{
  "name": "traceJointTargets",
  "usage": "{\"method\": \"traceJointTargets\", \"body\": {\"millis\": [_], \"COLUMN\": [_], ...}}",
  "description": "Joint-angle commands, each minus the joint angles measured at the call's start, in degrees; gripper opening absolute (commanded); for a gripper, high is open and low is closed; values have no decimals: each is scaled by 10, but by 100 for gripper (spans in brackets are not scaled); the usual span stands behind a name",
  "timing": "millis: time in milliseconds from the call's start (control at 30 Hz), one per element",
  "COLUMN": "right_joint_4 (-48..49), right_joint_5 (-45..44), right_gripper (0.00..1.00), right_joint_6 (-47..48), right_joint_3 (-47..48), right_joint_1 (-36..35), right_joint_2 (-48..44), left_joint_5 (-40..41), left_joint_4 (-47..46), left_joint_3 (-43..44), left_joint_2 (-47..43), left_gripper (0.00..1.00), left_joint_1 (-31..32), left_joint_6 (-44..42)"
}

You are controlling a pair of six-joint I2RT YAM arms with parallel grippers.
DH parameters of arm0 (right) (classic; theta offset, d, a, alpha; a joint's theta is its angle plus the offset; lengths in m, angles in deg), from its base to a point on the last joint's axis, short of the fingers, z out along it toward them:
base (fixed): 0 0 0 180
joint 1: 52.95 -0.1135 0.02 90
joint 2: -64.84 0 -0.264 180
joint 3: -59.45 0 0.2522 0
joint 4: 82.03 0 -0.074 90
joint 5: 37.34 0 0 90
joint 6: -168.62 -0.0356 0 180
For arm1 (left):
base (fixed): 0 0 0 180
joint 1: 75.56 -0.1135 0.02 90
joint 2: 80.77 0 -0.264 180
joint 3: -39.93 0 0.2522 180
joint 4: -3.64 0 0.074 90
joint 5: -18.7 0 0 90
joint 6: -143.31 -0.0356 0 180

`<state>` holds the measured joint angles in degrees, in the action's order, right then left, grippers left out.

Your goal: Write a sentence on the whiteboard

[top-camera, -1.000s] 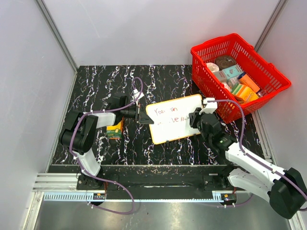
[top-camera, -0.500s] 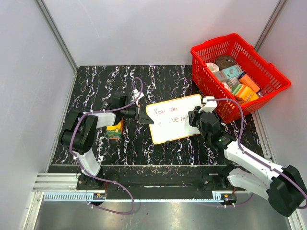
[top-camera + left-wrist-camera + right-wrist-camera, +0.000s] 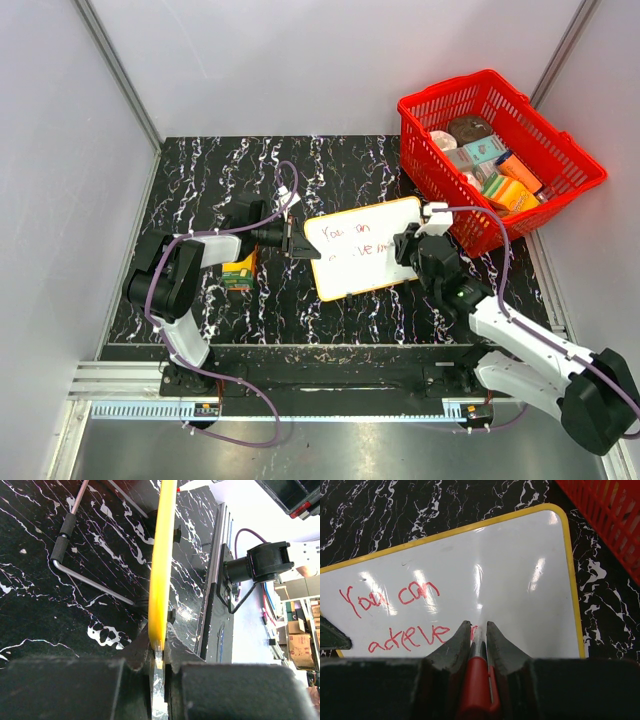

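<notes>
Small flat white whiteboard (image 3: 365,250) with thin yellow rim propped up on black marbled table (image 3: 200,180), left gripper (image 3: 157,655) pinching its left edge, right gripper (image 3: 478,627) clamping red marker (image 3: 476,680), tip pointing just right of red handwritten sentence (image 3: 420,591).

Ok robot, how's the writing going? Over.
Left gripper shut on edge of white yellow-rimmed whiteboard. Right gripper shut on red marker, tip at second line of red handwritten sentence. Red plastic basket nearby, not blocking.

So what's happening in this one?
The left gripper pinches the edge of the whiteboard, which is propped up on the table. The right gripper holds a red marker, tip at the end of the second line. The sentence starts "You can" and looks unfinished.
</notes>
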<state>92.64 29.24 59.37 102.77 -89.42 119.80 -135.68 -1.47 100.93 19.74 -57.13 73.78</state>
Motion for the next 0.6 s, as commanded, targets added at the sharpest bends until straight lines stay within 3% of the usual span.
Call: {"method": "traceJointTargets", "body": {"millis": [0, 567], "right_joint_4": [-11, -10], "right_joint_5": [-9, -4], "right_gripper": [0, 0], "right_joint_6": [-2, -4], "right_joint_3": [-8, -1], "right_joint_1": [3, 3], "right_joint_2": [-19, -47], "left_joint_5": [3, 3], "left_joint_4": [16, 16], "left_joint_3": [11, 10], "left_joint_2": [-22, -22], "left_gripper": [0, 0], "left_joint_1": [11, 11], "left_joint_6": [-29, -29]}}
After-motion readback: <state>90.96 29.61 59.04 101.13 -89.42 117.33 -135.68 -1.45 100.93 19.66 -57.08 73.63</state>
